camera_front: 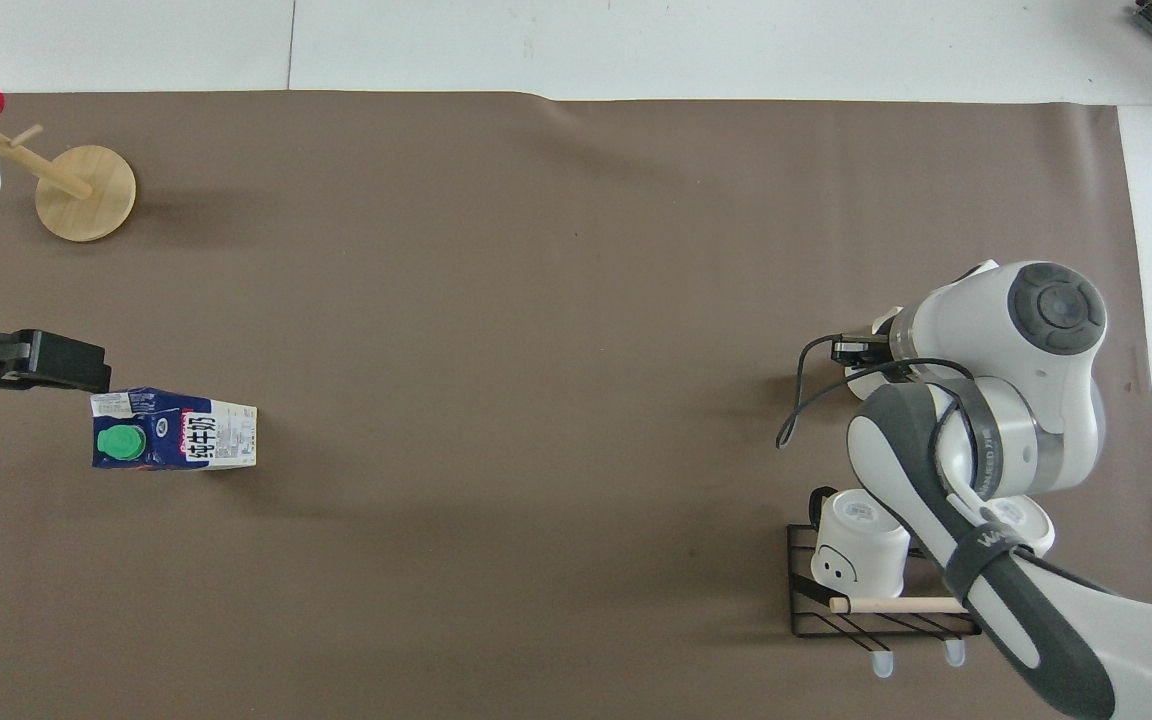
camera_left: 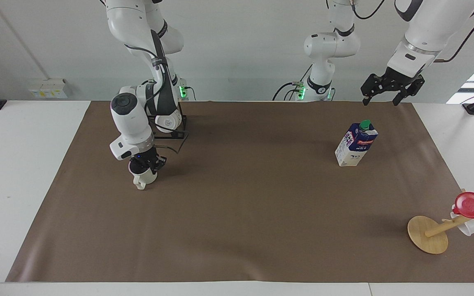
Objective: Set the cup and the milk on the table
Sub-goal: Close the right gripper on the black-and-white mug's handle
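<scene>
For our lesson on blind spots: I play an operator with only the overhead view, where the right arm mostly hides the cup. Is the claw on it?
Observer: Yes. In the facing view the right claw is shut on the cup, at its rim.
Operator: Where does the handle point?
Observer: Away from the robots.
Operator: And the left claw, cut off at my edge?
Observer: The left claw waits open, raised well clear of the upright milk, touching nothing.
</scene>
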Robot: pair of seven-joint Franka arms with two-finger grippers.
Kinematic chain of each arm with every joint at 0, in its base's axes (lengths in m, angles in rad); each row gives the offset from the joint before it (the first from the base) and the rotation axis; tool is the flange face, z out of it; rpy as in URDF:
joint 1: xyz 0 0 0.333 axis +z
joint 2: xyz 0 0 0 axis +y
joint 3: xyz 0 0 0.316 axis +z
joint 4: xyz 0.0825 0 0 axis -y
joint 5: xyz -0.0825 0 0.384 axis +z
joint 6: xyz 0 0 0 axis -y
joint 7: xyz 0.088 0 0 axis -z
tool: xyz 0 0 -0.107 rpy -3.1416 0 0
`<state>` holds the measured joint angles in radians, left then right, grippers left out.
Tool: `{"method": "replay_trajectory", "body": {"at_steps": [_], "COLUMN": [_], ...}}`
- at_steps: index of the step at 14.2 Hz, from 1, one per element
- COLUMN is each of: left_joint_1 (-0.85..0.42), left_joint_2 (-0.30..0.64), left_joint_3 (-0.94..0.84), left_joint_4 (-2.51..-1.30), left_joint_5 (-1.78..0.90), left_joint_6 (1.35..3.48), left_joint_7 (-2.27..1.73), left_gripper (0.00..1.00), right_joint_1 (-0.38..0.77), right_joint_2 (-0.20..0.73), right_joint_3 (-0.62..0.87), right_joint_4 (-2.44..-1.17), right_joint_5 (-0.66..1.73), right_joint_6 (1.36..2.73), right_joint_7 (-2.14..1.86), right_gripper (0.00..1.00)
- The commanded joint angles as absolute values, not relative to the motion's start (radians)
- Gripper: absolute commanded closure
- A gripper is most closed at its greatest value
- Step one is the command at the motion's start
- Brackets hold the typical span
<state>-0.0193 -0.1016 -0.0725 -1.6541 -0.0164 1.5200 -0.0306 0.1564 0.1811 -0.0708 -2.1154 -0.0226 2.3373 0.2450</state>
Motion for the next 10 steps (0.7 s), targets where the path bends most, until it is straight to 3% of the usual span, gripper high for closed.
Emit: {"method": "replay_trajectory", "body": {"at_steps": [1,10], "left_joint_1": [-0.011,-0.011], "left_joint_2": [-0.095,-0.095], "left_joint_3": [-0.078,-0.078], "left_joint_4": [-1.640,-1.640], "left_joint_5": [-0.006,-0.006], "left_joint_6": [1.502,1.502], "left_joint_7": [-0.035,-0.035], "left_gripper": [0.00,0.00], "right_joint_1": [0.152,0.164], "right_joint_2": [0.176,0.172], "right_joint_3": [-0.064,-0.063], "right_joint_4": [-2.125,-1.990], "right_joint_5": [-0.014,0.025], "right_joint_6": [2.353,2.289], "right_joint_7": [0.265,0.520], "right_gripper": [1.00,1.00]}}
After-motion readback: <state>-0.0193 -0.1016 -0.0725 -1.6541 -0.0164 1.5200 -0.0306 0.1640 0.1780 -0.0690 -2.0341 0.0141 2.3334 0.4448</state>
